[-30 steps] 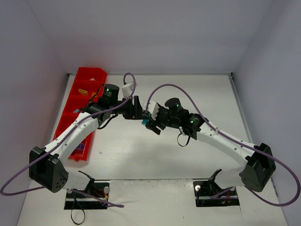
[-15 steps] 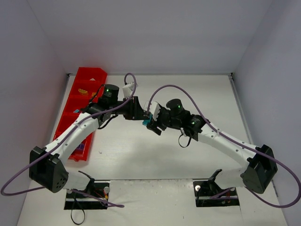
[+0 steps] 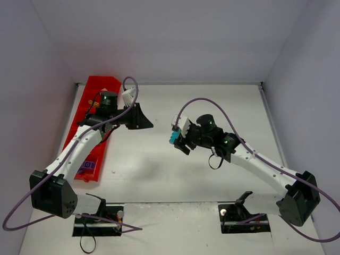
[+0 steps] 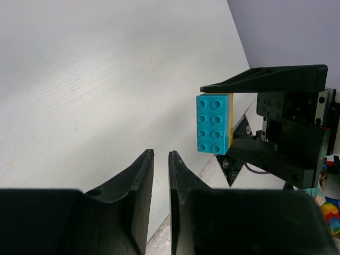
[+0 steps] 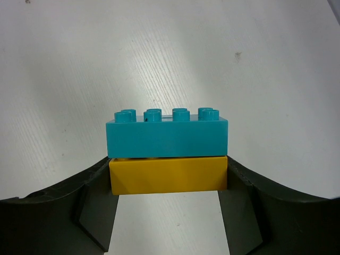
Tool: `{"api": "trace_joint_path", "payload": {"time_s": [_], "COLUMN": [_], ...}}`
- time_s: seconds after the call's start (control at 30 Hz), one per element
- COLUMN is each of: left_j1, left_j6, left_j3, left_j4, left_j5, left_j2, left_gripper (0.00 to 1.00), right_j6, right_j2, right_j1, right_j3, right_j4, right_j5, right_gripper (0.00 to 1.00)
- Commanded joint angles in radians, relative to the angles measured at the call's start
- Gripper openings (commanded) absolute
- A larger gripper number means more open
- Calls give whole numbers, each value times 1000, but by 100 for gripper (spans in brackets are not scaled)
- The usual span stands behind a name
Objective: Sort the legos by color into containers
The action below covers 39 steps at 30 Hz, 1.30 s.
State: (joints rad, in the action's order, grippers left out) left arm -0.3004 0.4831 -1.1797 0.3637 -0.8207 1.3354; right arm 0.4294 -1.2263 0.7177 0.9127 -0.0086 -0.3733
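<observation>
Holding teal brick [image 5: 167, 137] on yellow brick [image 5: 168, 175]: right end effector [image 5: 168, 180], clamped on the yellow.
We log it above the surface [image 3: 159, 170], long axis across the grip; left end effector [image 4: 161, 175], nearly closed, empty, faces it, apart.

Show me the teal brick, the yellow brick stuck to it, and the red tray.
teal brick [image 5: 166, 137], right wrist view, middle of its side face.
yellow brick [image 5: 168, 174], right wrist view, middle of its side face.
red tray [image 3: 108, 84], top external view, bare far end compartment.
</observation>
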Motion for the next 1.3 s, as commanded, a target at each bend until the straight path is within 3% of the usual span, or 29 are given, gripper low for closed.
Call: {"api": "trace_joint_path", "payload": {"time_s": [0.0,0.07,0.13,0.17,0.27,0.37,0.93,1.27], "left_j1": [18,17,14,9,-16,-39,-138,-167], "left_j6": [-31,-18,9,15,31,49,98,115], "left_j3": [-32,-34,-28,-24,-20,-20,-17,-17], "left_j4": [-16,-23,-52,-60,-83,-104,-229,-261], "left_j5": [-17,-32,-47,-47,-47,-61,-202,-216], "left_j2": [-38,-28,-19,-19,-18,-5,99,125], "left_gripper": [12,13,27,43,66,74,75,72], "right_j6": [-14,-12,-12,-9,-4,0,-8,-12], "right_j2": [31,25,18,16,7,5,1,-2], "right_j1": [-6,-8,-8,-6,-6,-8,-6,-6], "right_j3": [15,23,31,34,41,51,92,98], "right_j4": [42,44,45,47,50,53,56,58], "right_j5": [-4,-12,-24,-29,-38,-45,-90,-93], "right_gripper": [15,15,15,15,15,15,15,15]}}
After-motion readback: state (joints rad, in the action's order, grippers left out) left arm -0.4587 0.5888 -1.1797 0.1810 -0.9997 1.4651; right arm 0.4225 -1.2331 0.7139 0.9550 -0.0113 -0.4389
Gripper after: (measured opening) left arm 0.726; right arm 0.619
